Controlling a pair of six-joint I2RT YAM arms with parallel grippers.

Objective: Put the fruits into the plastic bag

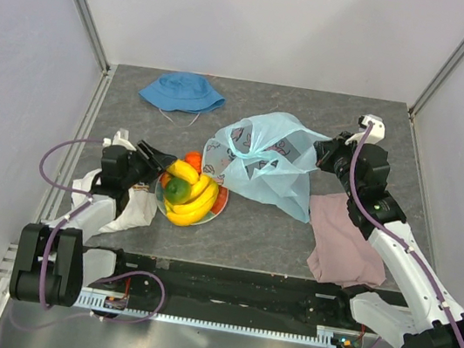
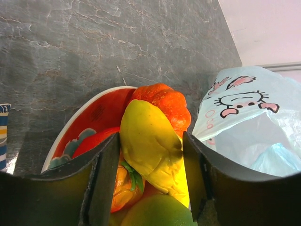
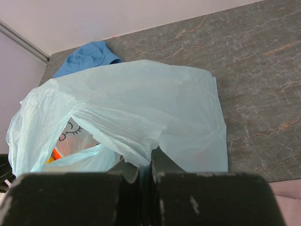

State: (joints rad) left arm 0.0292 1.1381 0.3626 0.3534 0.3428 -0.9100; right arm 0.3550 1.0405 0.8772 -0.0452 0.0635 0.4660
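**Fruit all on the plate, bag held ready**

Grey stone-patterned table [image 1: 259, 223], walled on three sides. By my reading, nothing is bagged yet. The bananas [image 1: 193, 199], the green fruit [image 1: 177, 189] and the orange-red fruits [image 1: 193, 160] sit heaped on the plate [image 1: 221, 201].

The left gripper [image 1: 156, 162] straddles one banana, fingers [image 2: 101, 179] close on both sides; I cannot tell whether they press it. The right gripper [image 1: 328, 150] is closed on a fold at the right of the plastic bag [image 1: 268, 167].

The bag lies just right of the plate, so the carry looks short. A blue hat [image 1: 181, 91] lies far and a pink cloth [image 1: 341, 240] near-right, both off that path. The left wall crowds the left arm.
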